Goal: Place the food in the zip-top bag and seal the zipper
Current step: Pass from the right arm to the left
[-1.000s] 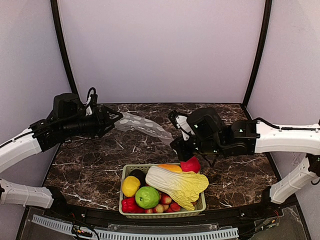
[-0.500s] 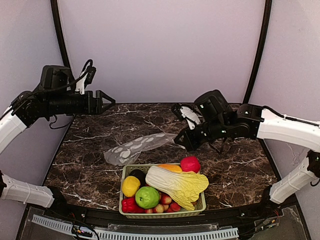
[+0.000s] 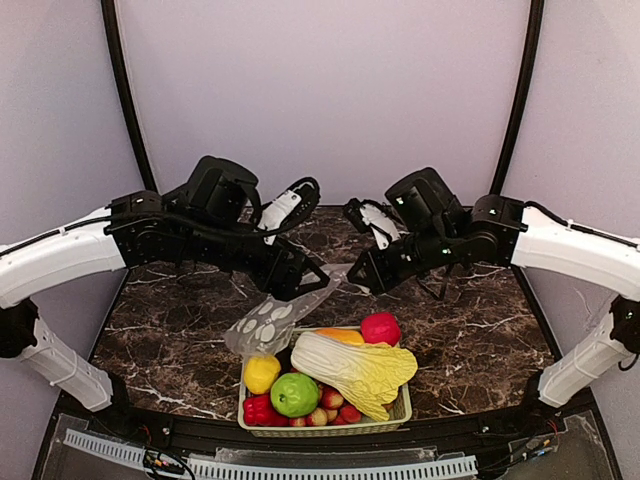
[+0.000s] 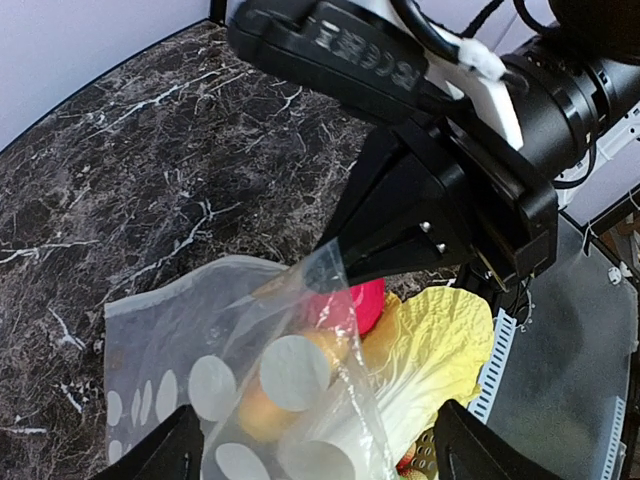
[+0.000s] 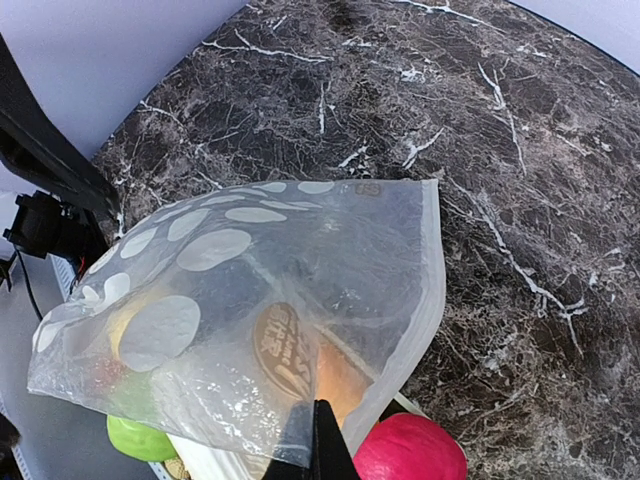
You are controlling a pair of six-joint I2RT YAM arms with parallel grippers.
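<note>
The zip-top bag [image 3: 275,315], clear with white dots, hangs from my right gripper [image 3: 362,275], which is shut on its upper edge [image 5: 318,440]. The bag slopes down to the basket's back left corner. A thicker clear zipper strip [image 5: 436,265] runs along one edge. My left gripper [image 3: 308,277] is open, its fingers spread either side of the bag [image 4: 260,380] without touching it. The food lies in the basket: napa cabbage [image 3: 355,368], pink fruit [image 3: 380,327], green apple [image 3: 294,394], lemon [image 3: 261,372], red pepper [image 3: 257,410].
The pale green slotted basket [image 3: 402,412] stands at the table's front middle, with small red fruits and an orange one among the food. The dark marble table [image 3: 180,330] reaches to the purple back wall. Both arms meet above the basket's back edge.
My left gripper let go of the bag, pulled away left, then swung to the middle beside it. The bag dropped and now hangs from my right gripper alone.
</note>
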